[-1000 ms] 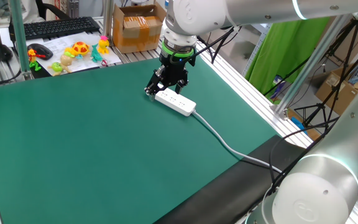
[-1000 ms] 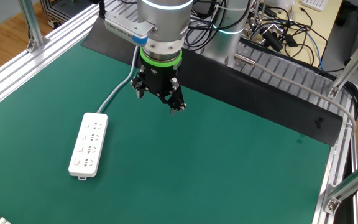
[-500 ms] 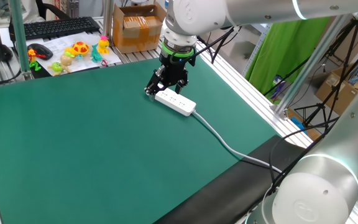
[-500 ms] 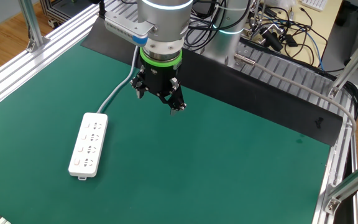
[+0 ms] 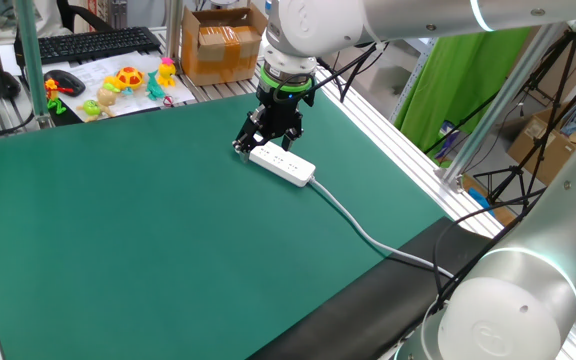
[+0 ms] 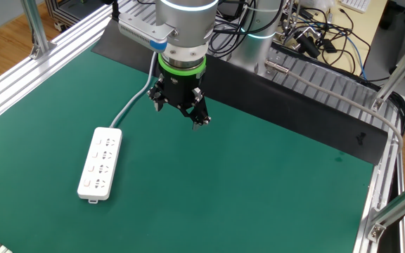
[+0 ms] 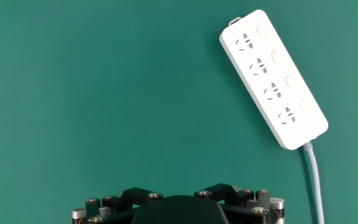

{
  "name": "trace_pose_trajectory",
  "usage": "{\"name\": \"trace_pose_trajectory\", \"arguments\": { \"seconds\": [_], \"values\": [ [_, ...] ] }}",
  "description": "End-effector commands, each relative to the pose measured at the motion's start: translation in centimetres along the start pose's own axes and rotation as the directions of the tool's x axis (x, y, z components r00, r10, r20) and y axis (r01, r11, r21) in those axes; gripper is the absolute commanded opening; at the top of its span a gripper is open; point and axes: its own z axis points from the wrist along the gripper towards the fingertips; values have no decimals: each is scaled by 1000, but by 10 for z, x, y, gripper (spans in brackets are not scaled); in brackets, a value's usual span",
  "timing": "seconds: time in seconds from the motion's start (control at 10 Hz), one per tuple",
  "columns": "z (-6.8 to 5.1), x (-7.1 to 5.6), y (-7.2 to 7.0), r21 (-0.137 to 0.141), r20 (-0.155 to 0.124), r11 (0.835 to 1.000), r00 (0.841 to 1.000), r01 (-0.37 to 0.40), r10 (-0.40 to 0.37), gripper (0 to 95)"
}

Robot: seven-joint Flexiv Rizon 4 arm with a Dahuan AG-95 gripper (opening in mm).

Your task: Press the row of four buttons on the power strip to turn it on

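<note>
A white power strip [image 6: 99,164] lies flat on the green table mat [image 6: 259,190], its grey cable [image 6: 133,102] trailing back toward the arm's base. Four small buttons [image 7: 280,66] run along one edge of its top face. To its right the gripper [image 6: 180,112] hangs above bare mat, pointing down, fingers [image 6: 200,121] spread wide and holding nothing, well apart from the strip.

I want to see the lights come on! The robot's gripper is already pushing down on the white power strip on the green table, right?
Not yet. The gripper hangs above the green table, beside the white power strip, touching nothing. The other fixed view shows it.
</note>
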Motion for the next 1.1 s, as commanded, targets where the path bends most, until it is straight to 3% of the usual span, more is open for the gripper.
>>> {"name": "trace_pose_trajectory", "arguments": {
  "seconds": [0.1, 0.2, 0.3, 0.4, 0.7, 0.8, 1.0, 1.1],
  "values": [
    [1, 1, 1, -21, -47, 959, 959, -281, 280, 0],
    [3, 5, 2, -22, -47, 960, 960, -278, 277, 0],
    [7, 18, 9, -19, -35, 961, 960, -277, 276, 0],
    [7, 24, 14, -18, -45, 958, 957, -286, 285, 0],
    [6, 27, 18, -8, -74, 958, 956, -286, 284, 0],
    [3, 28, 17, 15, -77, 965, 961, -264, 264, 0],
    [0, 29, 14, 25, -85, 972, 969, -232, 234, 0],
    [0, 28, 12, 59, -77, 977, 975, -203, 207, 0]
  ]
}}
